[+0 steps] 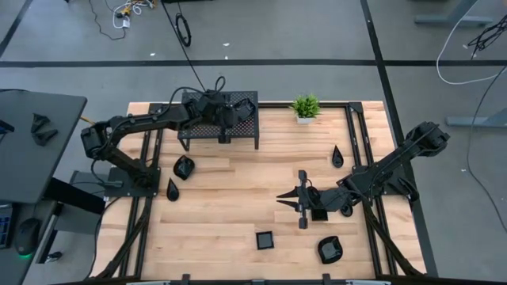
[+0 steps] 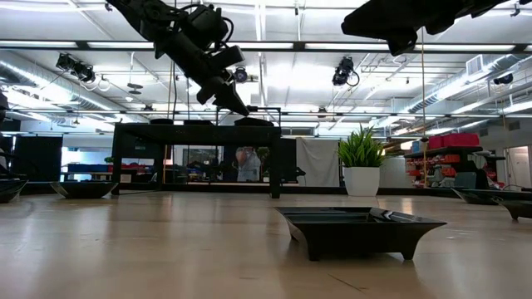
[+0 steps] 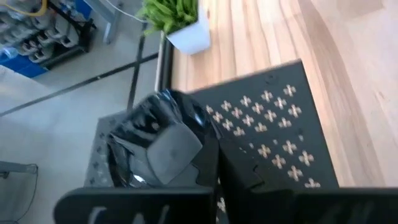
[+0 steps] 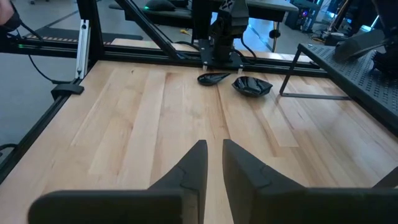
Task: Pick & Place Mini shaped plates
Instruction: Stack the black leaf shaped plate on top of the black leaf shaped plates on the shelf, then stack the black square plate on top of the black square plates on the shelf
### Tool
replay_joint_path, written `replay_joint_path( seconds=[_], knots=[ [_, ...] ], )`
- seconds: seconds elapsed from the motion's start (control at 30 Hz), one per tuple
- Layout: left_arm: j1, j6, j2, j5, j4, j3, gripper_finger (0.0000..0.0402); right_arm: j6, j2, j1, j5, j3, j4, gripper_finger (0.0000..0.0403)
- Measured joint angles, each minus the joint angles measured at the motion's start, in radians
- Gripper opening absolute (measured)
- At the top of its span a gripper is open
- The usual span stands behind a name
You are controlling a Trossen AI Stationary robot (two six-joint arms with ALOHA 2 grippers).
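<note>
From directly overhead, we look down on the whole wooden table (image 1: 238, 190), with floor on three sides. A second camera sits at tabletop level, facing across the boards toward the black perforated rack (image 2: 195, 133) and potted plant (image 2: 362, 162), both also seen from above. The left wrist camera looks down close onto that rack (image 3: 267, 124). The right wrist camera looks low across the tabletop (image 4: 155, 118).

Bright overhead ceiling lights, soft shadows; the left wrist view is blurred.
</note>
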State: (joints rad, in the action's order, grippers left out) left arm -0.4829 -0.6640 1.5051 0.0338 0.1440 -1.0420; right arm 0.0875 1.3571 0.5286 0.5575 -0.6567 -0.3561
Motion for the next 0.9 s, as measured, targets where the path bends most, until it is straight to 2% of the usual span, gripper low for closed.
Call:
replay_joint_path(
  seconds=[0.13, 0.3, 0.37, 0.47, 0.63, 0.73, 0.9],
  knots=[
    [0.032, 0.003, -0.013, -0.043, -0.053, 0.000, 0.0017, 0.001, 0.000, 0.000, 0.000, 0.000, 0.000, 0.0052],
    [0.128, 0.001, -0.077, -0.208, -0.073, 0.000, 0.0008, 0.005, 0.000, 0.000, 0.000, 0.000, 0.002, 0.0052],
    [0.186, 0.030, -0.110, -0.258, -0.063, 0.000, 0.0006, 0.073, 0.000, 0.000, -0.001, 0.000, -0.011, 0.0052],
    [0.279, 0.132, -0.146, -0.262, -0.045, 0.000, 0.0006, 0.154, 0.000, -0.004, -0.013, 0.000, -0.066, 0.0052],
    [0.444, 0.297, -0.147, -0.235, -0.011, 0.002, 0.0005, 0.124, 0.000, -0.015, -0.012, -0.001, -0.119, 0.0052],
    [0.540, 0.364, -0.124, -0.236, -0.038, 0.038, 0.0005, 0.143, 0.000, -0.015, 0.062, -0.001, -0.121, 0.0052],
    [0.670, 0.486, -0.074, -0.234, -0.227, 0.170, 0.0005, 0.179, 0.000, 0.017, 0.082, -0.058, 0.033, 0.0056]
  ],
)
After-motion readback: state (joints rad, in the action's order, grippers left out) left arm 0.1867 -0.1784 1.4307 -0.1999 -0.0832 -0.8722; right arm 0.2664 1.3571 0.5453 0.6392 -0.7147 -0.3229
